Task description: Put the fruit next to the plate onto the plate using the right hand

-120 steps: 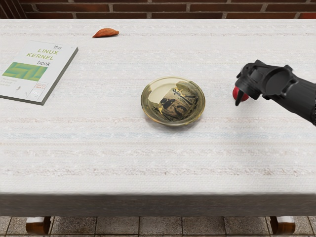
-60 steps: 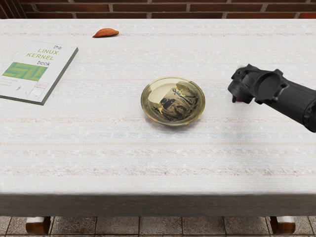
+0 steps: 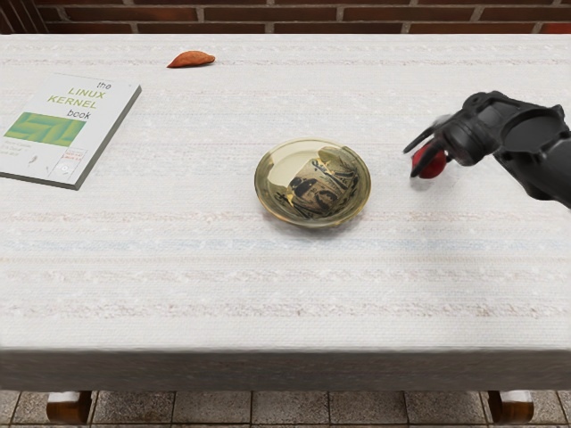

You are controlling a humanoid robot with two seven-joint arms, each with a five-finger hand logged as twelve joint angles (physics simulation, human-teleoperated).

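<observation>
A small red fruit [image 3: 434, 164] is right of the glass plate [image 3: 261, 181], which sits mid-table with a dark pattern inside. My black right hand [image 3: 421, 157] comes in from the right edge, its fingers [image 3: 413, 144] curled around the fruit from above and behind. The fruit appears to be just off the table, a short gap from the plate's right rim. The left arm does not show.
A book [image 3: 67, 125] titled "the Linux Kernel book" lies at the left of the table. A small orange-brown piece of food [image 3: 191, 60] rests near the far edge. A brick wall runs behind the table.
The right hand dropped over the fruit, hiding it, then turned with its fingers around it. The fruit now shows again, slightly left of and higher than before.
</observation>
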